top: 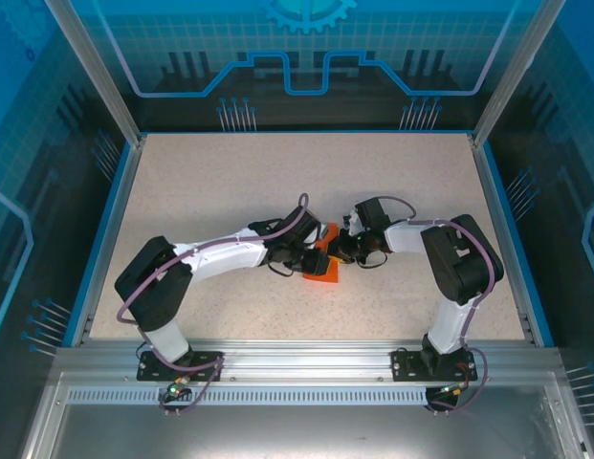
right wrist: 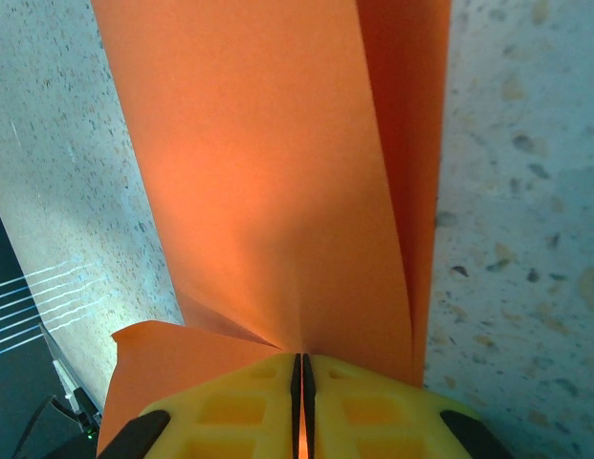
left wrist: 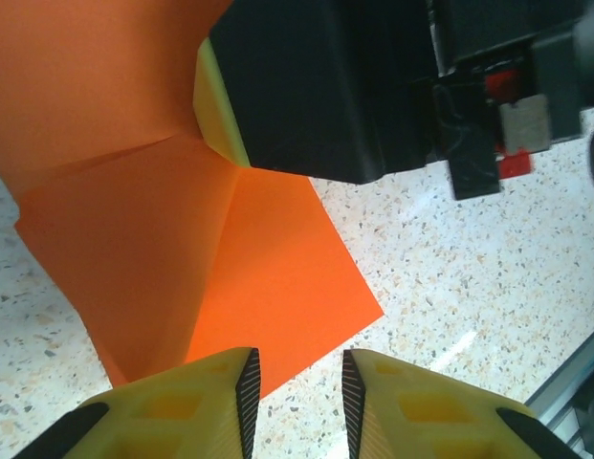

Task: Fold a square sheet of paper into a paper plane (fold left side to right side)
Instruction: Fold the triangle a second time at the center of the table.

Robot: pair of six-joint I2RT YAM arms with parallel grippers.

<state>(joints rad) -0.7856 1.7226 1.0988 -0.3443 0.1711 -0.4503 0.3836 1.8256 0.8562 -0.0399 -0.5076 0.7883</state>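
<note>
Progress is looking early: the square sheet of paper (left wrist: 210,258) is lying creased mid-surface (top: 230,182), the right end effector (right wrist: 301,368) is pinching a raised fold, jaws together, the left end effector (left wrist: 297,382) is hovering jaws apart, and no dart is showing yet.

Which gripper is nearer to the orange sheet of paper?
Right. The right gripper is pinched shut on the orange paper; the left gripper hovers over its edge, fingers apart, holding nothing.
</note>
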